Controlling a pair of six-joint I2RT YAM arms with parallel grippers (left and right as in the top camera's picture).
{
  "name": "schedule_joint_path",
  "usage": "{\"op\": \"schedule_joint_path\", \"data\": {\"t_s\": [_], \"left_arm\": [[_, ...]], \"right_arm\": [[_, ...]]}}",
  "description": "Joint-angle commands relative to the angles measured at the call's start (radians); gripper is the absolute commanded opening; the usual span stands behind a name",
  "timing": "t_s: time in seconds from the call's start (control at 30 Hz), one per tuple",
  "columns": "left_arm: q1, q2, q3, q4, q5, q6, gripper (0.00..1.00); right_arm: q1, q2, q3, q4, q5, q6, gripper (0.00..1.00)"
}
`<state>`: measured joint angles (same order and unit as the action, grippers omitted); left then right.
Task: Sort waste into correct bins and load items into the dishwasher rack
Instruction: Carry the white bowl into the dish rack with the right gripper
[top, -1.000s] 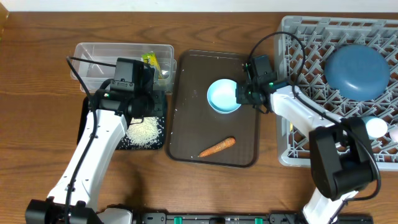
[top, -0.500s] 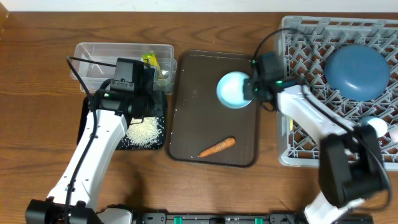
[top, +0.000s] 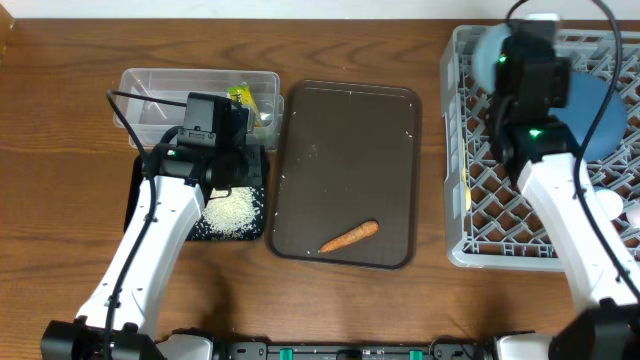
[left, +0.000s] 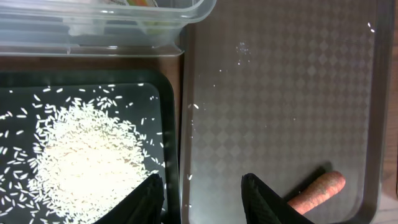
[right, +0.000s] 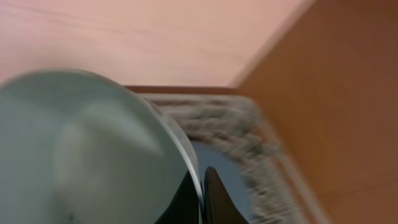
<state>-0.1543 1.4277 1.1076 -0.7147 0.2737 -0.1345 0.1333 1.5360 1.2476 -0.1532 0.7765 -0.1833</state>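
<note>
**Light blue bowl (top: 484, 55) pinched above dishwasher rack (top: 455, 150) corner**

Overhead: the right arm crosses the rack and hides part of the dark blue dish (top: 600, 115). The dark brown tray (top: 340, 150) holds the carrot stick (top: 350, 236). The black tray (top: 136, 205) carries rice (top: 232, 212).
Right wrist only: right gripper (right: 200, 190) clamps the bowl rim.
Left wrist only: left gripper (left: 202, 196) is spread over the seam between the trays.
</note>
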Motion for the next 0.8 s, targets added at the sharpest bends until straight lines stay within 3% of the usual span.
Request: {"op": "schedule_joint_path", "data": {"t_s": [0.0, 0.2, 0.77], "left_arm": [[0.003, -0.010, 0.013, -0.002, -0.006, -0.002, 0.43], [0.003, -0.010, 0.013, -0.002, -0.006, -0.002, 0.43], [0.003, -0.010, 0.013, -0.002, -0.005, -0.002, 0.43]], "right_arm": [[-0.062, 0.056, -0.001, 0.053, 0.246, -0.166, 0.01], [-0.129, 0.165, -0.001, 0.123, 0.289, -0.241, 0.01], [-0.068, 0.322, -0.002, 0.035, 0.290, -0.182, 0.01]]}}
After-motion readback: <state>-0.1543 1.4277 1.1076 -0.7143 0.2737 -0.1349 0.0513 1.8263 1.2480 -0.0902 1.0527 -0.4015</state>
